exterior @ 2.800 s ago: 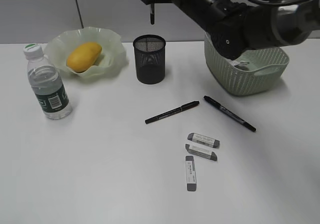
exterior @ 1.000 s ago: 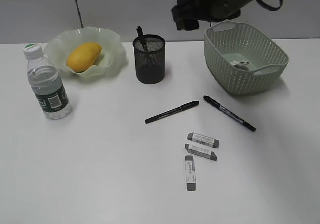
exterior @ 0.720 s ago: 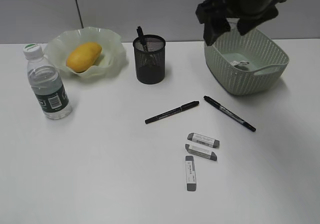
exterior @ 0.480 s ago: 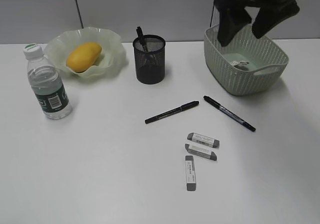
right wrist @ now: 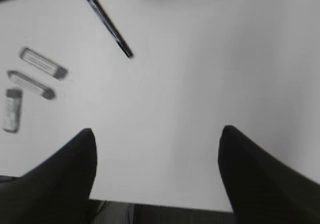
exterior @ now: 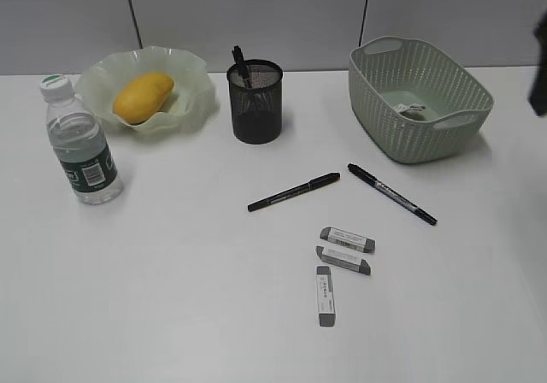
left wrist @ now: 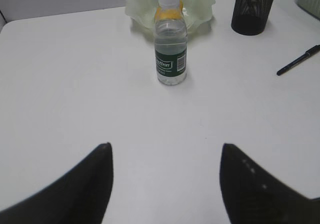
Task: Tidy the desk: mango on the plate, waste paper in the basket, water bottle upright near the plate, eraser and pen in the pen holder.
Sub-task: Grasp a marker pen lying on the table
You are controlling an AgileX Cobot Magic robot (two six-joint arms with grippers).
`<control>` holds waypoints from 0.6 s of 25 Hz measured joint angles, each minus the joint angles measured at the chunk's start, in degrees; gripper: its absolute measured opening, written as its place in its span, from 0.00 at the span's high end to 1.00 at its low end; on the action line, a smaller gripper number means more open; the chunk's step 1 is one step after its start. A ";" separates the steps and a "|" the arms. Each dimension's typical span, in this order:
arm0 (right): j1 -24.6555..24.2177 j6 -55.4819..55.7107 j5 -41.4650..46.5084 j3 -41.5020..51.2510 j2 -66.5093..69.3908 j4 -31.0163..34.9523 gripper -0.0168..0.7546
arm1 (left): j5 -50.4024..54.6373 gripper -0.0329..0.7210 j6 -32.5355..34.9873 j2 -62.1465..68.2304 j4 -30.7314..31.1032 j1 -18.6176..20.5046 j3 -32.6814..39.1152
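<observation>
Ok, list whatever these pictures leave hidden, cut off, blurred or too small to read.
- Pen holder, exterior view: the mesh hides the lower part of the pen inside.
- Basket, exterior view: the small item on its floor is too small to identify.
- Erasers, right wrist view: blurred, print unreadable.
- Mango, left wrist view: mostly hidden behind the water bottle.
- Right arm, exterior view: cut off by the edge.
</observation>
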 joint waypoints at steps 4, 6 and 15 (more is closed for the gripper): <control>-4.21 -0.30 0.04 13.68 -11.11 -0.11 0.21 | 0.00 0.28 0.00 0.00 0.00 0.00 0.00; -4.36 -0.30 -0.64 19.92 -17.16 0.12 0.21 | 0.00 0.28 0.00 0.00 0.00 0.00 0.00; -4.36 1.47 -8.13 40.34 -42.73 -0.02 0.21 | 0.00 0.28 0.00 0.00 0.00 0.00 0.00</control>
